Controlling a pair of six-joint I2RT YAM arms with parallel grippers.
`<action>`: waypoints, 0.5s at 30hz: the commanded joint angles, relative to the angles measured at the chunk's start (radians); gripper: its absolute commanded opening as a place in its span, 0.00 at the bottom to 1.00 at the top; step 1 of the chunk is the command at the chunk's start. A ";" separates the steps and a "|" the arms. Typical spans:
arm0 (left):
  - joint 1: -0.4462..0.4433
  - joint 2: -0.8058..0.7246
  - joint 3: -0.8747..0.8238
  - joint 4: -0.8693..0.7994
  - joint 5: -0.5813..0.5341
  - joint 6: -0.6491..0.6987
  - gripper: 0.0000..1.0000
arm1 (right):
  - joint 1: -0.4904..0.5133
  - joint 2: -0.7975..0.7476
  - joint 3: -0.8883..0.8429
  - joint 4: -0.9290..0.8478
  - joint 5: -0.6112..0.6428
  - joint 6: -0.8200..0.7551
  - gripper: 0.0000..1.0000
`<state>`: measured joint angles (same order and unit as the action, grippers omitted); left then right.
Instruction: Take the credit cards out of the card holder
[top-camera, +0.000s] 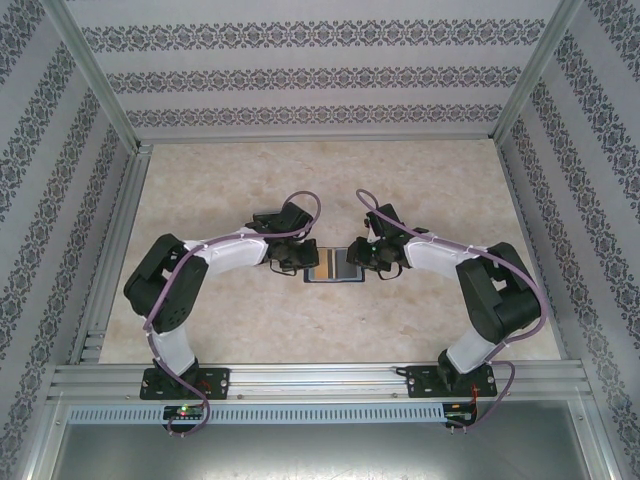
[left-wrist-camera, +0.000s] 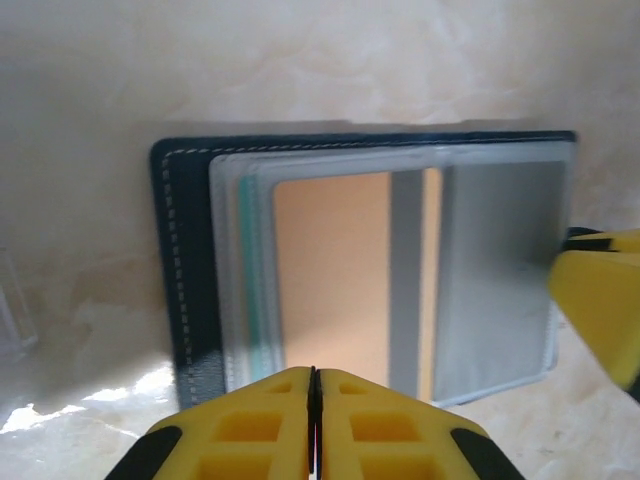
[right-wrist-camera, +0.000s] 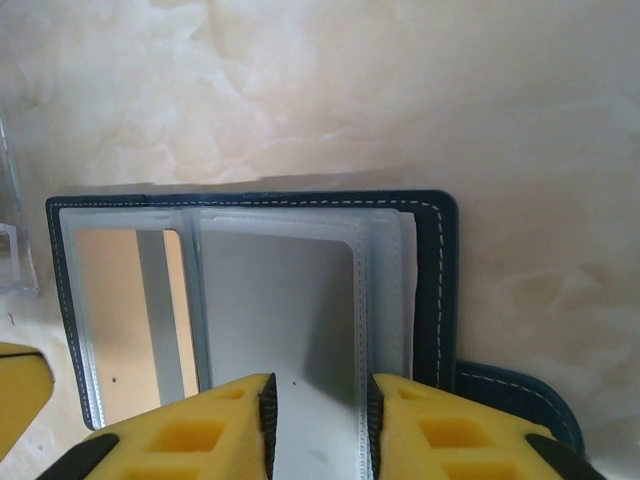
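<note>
The card holder (top-camera: 335, 266) lies open flat on the table, its navy stitched cover (left-wrist-camera: 180, 250) facing down and clear plastic sleeves facing up. One sleeve holds a tan-orange credit card (left-wrist-camera: 330, 270) with a grey stripe. A teal card edge (left-wrist-camera: 258, 300) peeks out beside it. My left gripper (left-wrist-camera: 314, 375) is shut, its pads pressed together at the near edge of the orange card's sleeve; whether it pinches anything is hidden. My right gripper (right-wrist-camera: 320, 400) is open, straddling a greyish sleeve (right-wrist-camera: 280, 300) on the other half of the card holder (right-wrist-camera: 435, 290).
The holder's closure tab (right-wrist-camera: 510, 395) sticks out beside my right gripper. A clear plastic object (right-wrist-camera: 15, 250) stands at the view's edge close to the holder. Patterned walls and aluminium frame rails (top-camera: 100, 300) enclose the marbled table (top-camera: 320, 180).
</note>
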<state>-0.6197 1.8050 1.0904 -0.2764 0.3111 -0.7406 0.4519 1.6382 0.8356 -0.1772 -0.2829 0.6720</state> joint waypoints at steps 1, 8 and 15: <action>0.006 0.022 -0.010 -0.048 -0.023 0.010 0.10 | 0.014 0.016 -0.018 0.029 -0.040 0.019 0.29; 0.004 0.045 -0.009 -0.047 -0.013 0.007 0.10 | 0.018 0.012 -0.013 0.061 -0.102 0.039 0.27; 0.005 0.042 -0.013 -0.044 -0.010 0.003 0.10 | 0.014 -0.015 -0.028 0.157 -0.199 0.095 0.29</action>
<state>-0.6197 1.8343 1.0904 -0.2920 0.3092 -0.7410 0.4610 1.6436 0.8242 -0.0895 -0.4099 0.7288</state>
